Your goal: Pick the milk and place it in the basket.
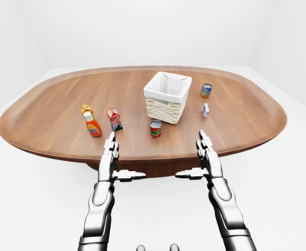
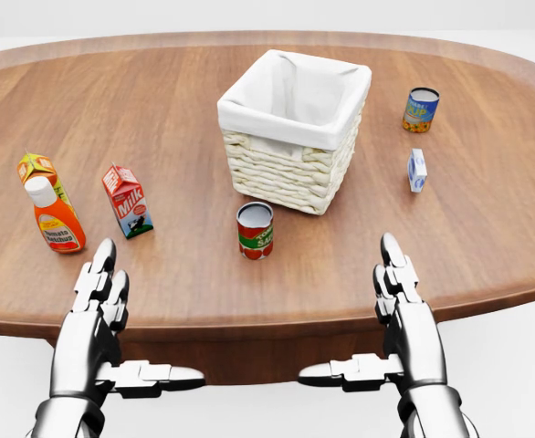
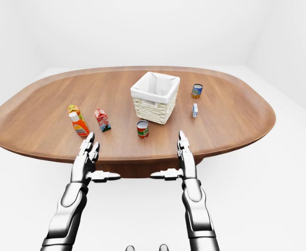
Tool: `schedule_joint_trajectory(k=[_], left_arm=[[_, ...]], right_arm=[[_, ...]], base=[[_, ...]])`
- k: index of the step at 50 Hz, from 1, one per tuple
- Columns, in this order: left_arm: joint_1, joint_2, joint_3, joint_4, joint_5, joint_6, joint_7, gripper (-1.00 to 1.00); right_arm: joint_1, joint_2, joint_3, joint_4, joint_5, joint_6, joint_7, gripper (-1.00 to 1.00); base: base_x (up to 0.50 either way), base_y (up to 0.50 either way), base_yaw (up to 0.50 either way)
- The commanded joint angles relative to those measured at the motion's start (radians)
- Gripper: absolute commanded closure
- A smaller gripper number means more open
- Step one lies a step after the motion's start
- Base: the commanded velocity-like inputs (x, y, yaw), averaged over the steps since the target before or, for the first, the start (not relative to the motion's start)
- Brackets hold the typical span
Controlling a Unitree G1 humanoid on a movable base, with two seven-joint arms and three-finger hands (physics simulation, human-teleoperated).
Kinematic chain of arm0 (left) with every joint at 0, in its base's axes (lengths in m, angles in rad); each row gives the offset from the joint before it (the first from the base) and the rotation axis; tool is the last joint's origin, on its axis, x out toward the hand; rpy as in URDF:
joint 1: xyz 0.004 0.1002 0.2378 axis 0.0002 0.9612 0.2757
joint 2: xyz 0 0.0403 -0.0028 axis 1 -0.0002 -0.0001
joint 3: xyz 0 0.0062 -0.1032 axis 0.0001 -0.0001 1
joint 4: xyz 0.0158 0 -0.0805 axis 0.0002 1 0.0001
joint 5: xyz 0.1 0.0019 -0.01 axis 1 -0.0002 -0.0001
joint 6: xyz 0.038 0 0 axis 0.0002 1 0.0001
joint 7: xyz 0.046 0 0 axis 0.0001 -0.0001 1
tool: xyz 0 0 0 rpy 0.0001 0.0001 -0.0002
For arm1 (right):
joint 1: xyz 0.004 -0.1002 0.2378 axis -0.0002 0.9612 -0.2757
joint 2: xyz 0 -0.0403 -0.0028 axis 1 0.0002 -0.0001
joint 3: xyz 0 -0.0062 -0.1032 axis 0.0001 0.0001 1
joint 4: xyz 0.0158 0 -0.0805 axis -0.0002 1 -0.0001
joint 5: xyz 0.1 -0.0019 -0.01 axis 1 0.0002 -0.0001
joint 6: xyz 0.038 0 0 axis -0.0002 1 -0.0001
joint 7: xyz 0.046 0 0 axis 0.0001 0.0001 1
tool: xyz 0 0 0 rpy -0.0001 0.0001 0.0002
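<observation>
The milk point(image 2: 127, 201) is a red and white carton labelled Milk, upright on the wooden table point(image 2: 176, 119) at the left in the head view. The woven basket point(image 2: 295, 128) with a white cloth lining stands at the table's middle, right of and above the milk. My left hand point(image 2: 99, 292) is open, fingers flat and thumb out, below the milk over the table's near edge, not touching it. My right hand point(image 2: 400, 287) is open the same way at the lower right, empty.
An orange ketchup bottle point(image 2: 55, 215) and a small orange carton point(image 2: 36, 169) stand left of the milk. A red and green can point(image 2: 255, 230) stands below the basket. A blue and yellow can point(image 2: 420, 109) and a small blue and white carton point(image 2: 417, 170) stand right of the basket.
</observation>
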State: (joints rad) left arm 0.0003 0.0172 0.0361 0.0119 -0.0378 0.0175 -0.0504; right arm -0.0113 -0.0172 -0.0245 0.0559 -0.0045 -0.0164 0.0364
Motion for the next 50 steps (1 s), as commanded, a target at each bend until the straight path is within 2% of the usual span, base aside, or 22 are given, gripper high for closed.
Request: schedule_joint_trajectory(k=[1, 3, 6, 11, 14, 15, 18, 19, 21, 22, 26, 27, 28, 35, 46, 50], left_arm=[[-0.002, 0.002, 0.003, 0.015, -0.002, -0.005, -0.007, -1.0], [-0.001, 0.002, 0.003, 0.01, -0.002, -0.001, -0.006, -1.0], [-0.005, 0.002, 0.004, 0.029, -0.001, -0.012, -0.006, -1.0], [-0.008, 0.003, 0.003, 0.031, -0.001, -0.012, -0.008, -1.0], [-0.007, 0.003, 0.003, 0.024, -0.002, -0.008, -0.008, -1.0], [-0.005, 0.003, 0.003, 0.012, -0.003, -0.001, -0.009, -1.0], [-0.002, 0.003, 0.002, 0.0, -0.003, 0.007, -0.01, -1.0], [0.009, 0.002, -0.002, -0.054, -0.005, 0.037, -0.011, -1.0], [0.017, 0.002, -0.002, -0.093, -0.007, 0.06, -0.013, -1.0], [0.02, 0.002, -0.001, -0.114, -0.009, 0.07, -0.014, -1.0], [0.022, 0.003, 0.004, -0.14, -0.012, 0.07, -0.017, -1.0], [0.055, 0.023, 0.024, -0.567, -0.067, 0.07, -0.003, -1.0], [0.055, 0.019, 0.031, -0.615, -0.069, 0.07, -0.004, -1.0], [0.066, 0.005, 0.03, -0.702, -0.055, 0.07, -0.013, -1.0], [0.04, 0.008, 0.043, -0.676, -0.033, 0.07, -0.028, -1.0], [0.038, 0.009, 0.05, -0.722, -0.039, 0.07, -0.026, -1.0]], right_arm=[[-0.007, -0.005, -0.004, 0.024, -0.01, -0.01, 0.007, -0.98], [-0.007, -0.005, -0.004, 0.023, -0.012, -0.009, 0.007, -0.98], [0.005, -0.003, 0.0, -0.005, -0.013, 0.009, 0.009, -0.98], [-0.001, -0.004, -0.001, 0.008, -0.019, 0.002, 0.01, -0.98], [0.01, -0.004, 0.004, -0.032, -0.025, 0.027, 0.011, -0.98], [0.014, -0.004, 0.006, -0.054, -0.03, 0.041, 0.012, -0.98], [0.015, -0.003, 0.008, -0.071, -0.034, 0.053, 0.014, -0.98], [0.021, -0.004, 0.012, -0.115, -0.04, 0.08, 0.017, -0.98], [0.031, 0.0, 0.017, -0.156, -0.044, 0.104, 0.018, -0.98], [0.029, 0.0, 0.016, -0.156, -0.046, 0.104, 0.018, -0.98], [0.033, 0.0, 0.019, -0.188, -0.055, 0.104, 0.021, -0.98], [0.045, -0.019, 0.038, -0.544, -0.107, 0.104, 0.041, -0.98], [0.041, -0.016, 0.037, -0.573, -0.116, 0.104, 0.049, -0.98], [0.039, -0.006, 0.034, -0.606, -0.145, 0.104, 0.061, -0.98], [0.031, -0.001, 0.052, -0.72, -0.171, 0.104, 0.074, -0.98], [0.028, -0.001, 0.054, -0.721, -0.175, 0.104, 0.076, -0.98]], base=[[0.0, 0.0, 0.0], [0.0, 0.0, 0.0], [0.0, 0.0, 0.0], [0.0, 0.0, 0.0], [0.0, 0.0, 0.0], [0.0, 0.0, 0.0], [0.0, 0.0, 0.0], [0.0, 0.0, 0.0], [0.0, 0.0, 0.0], [0.0, 0.0, 0.0], [0.0, 0.0, 0.0], [0.0, 0.0, 0.0], [0.0, 0.0, 0.0], [0.0, 0.0, 0.0], [0.0, 0.0, 0.0], [0.0, 0.0, 0.0]])
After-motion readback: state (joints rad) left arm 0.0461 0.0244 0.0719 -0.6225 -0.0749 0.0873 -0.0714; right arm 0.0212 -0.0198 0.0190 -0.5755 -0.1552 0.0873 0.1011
